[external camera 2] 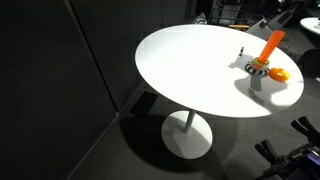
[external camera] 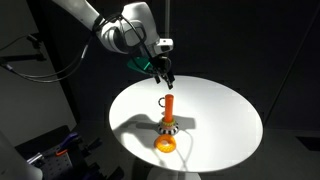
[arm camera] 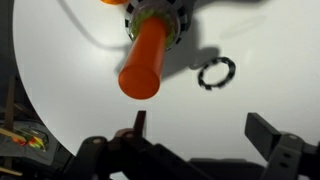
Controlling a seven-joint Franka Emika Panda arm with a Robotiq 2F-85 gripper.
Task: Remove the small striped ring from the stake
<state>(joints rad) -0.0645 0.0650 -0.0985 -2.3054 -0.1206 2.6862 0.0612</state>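
The stake [external camera: 168, 105] is a slim orange peg standing upright on the white round table [external camera: 220, 115]. The small striped ring [external camera: 168, 127], black and white, sits around its base. Both show in the other exterior view, the stake [external camera 2: 272, 45] and the ring [external camera 2: 257, 67], and in the wrist view, the stake [arm camera: 145, 60] and the ring [arm camera: 155, 15]. My gripper [external camera: 163, 70] hangs above the stake, a little behind it. In the wrist view its fingers [arm camera: 200, 128] are spread wide and empty.
A plain orange ring [external camera: 165, 141] lies on the table beside the stake's base, also seen in an exterior view [external camera 2: 280, 73]. A small black toothed ring [arm camera: 214, 74] is tipped up on edge near the stake. The table's edge [arm camera: 18, 90] runs at the left of the wrist view.
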